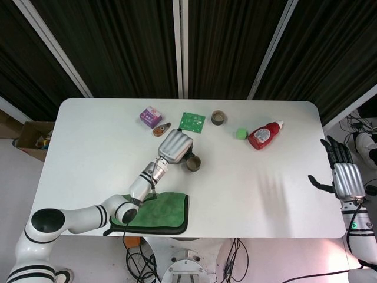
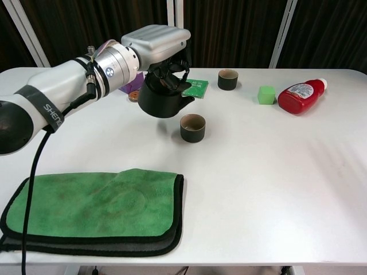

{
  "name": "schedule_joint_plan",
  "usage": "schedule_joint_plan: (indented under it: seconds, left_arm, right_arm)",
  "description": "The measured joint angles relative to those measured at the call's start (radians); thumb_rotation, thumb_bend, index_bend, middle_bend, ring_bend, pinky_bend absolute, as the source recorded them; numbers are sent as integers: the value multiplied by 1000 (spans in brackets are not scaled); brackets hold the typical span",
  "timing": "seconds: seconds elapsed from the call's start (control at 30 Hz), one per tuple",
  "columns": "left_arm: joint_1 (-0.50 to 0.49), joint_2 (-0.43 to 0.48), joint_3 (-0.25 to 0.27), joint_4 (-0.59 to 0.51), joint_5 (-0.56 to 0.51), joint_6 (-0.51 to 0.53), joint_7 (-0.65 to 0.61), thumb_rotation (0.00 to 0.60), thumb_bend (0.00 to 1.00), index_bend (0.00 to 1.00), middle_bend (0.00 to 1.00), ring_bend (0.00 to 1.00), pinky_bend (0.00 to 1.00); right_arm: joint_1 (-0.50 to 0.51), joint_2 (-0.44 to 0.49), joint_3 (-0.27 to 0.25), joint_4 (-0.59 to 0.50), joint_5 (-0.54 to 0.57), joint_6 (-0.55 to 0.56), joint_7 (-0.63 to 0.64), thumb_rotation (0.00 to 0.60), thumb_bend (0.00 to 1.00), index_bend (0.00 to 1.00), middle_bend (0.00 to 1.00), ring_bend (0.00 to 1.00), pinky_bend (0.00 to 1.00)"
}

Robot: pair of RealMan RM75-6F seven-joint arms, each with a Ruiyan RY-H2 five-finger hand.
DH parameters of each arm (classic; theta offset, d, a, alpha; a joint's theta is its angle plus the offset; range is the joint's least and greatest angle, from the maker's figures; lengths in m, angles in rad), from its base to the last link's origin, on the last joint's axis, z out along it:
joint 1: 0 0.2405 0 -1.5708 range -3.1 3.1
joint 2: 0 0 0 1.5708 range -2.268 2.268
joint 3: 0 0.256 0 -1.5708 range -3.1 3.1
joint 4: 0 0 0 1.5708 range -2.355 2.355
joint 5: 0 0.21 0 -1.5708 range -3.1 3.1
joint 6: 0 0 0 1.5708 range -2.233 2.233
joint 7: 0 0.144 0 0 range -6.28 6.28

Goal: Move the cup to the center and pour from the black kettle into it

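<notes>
My left hand (image 2: 157,43) (image 1: 174,145) grips the black kettle (image 2: 164,98) from above and holds it in the air. The kettle's spout points right, just above and left of a dark cup (image 2: 192,127) (image 1: 193,163) standing near the table's middle. The cup's inside is tan and no stream shows. In the head view the hand hides most of the kettle. My right hand (image 1: 344,177) hangs open past the table's right edge, holding nothing.
A second dark cup (image 2: 227,79) stands at the back, with a green card (image 2: 196,87), a purple box (image 1: 151,117), a green cube (image 2: 266,94) and a red bottle (image 2: 300,96). A folded green cloth (image 2: 94,209) lies at the front left.
</notes>
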Motion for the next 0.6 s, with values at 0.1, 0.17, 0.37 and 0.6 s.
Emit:
schedule_joint_plan:
  seconds: [0.1,0.17,0.37,0.6]
  left_arm:
    - [-3,-2,2,0,3,5,17,600,465,1000,1000,938,512]
    - [-6,-4,4,1,5,9,29,600,465,1000,1000,938,512]
    - [-12,-8,7,0,7,13,58,600,465,1000,1000,940,519]
    - [-14,-8,7,-8,3,16,73,600,466,1000,1000,941,521]
  right_arm:
    - [0,1,0,-1,0,-1,-2,600,181,0,0,0,0]
    - [0,2,0,-1,0,-1,-1,600,181,0,0,0,0]
    - [-1,0,-1,2,0,-1,3,600,181,0,0,0,0]
    - [0,-2,-2,7,-1,-2,8,600,181,0,0,0,0]
